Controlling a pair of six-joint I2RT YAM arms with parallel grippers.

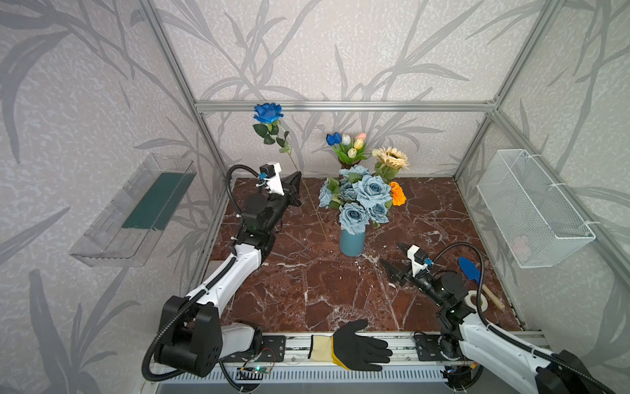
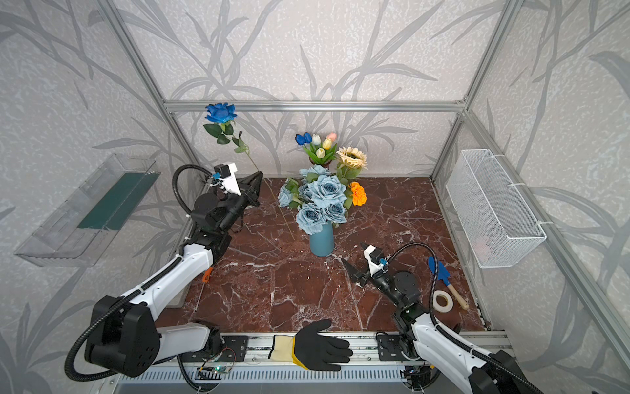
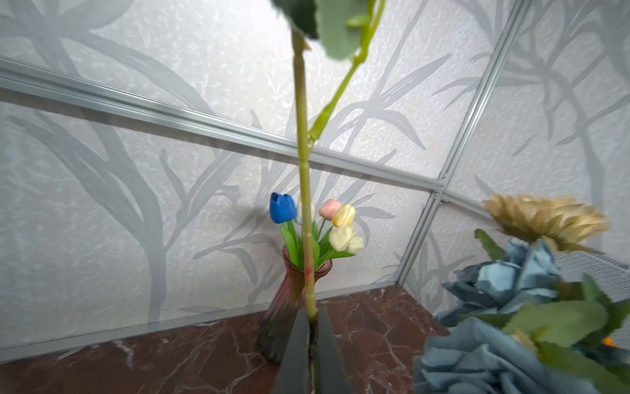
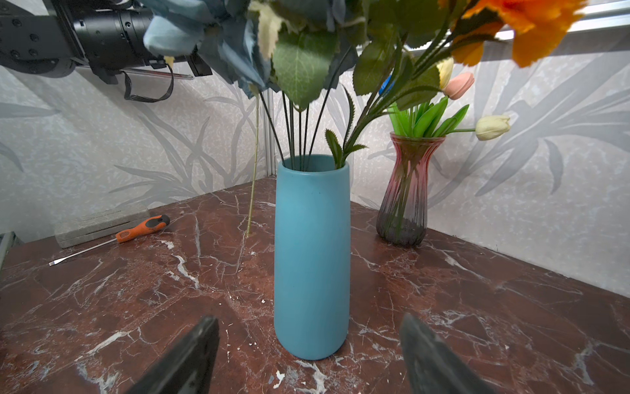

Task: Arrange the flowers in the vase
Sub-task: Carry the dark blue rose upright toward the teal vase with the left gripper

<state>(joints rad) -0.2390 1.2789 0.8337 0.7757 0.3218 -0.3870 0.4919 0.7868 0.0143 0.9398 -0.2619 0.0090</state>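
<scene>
Jaws of the left gripper (image 1: 298, 175) are pressed together on the thin stem of the dark-blue rose (image 1: 268, 112), upper left of centre in both top views. The left wrist view confirms the grip, with the stem pinched between the two fingertips (image 3: 300, 341). The bloom stands high against the back wall, and the stem slants down past the gripper toward the table (image 1: 306, 290). Its lower end lies just left of the blue vase (image 1: 352, 242); whether it touches the surface cannot be told.

The right gripper (image 1: 392, 254) sits low at right of centre, jaws parted about halfway and holding nothing, facing the blue vase and apart from it.

The blue vase stands upright at centre and holds the dusty-blue roses (image 1: 370, 191), the orange marigold (image 1: 397, 194) and the beige daisy (image 1: 391, 158). Behind it, against the back wall, a pink glass vase (image 4: 405, 191) holds the tulips (image 1: 347, 143).

A screwdriver (image 4: 136, 233) and a grey block (image 4: 99, 221) lie at the table's left edge. A blue trowel (image 1: 469, 269) and a tape roll (image 1: 475, 300) lie at lower right. A black glove (image 1: 361, 346) rests on the front rail.
</scene>
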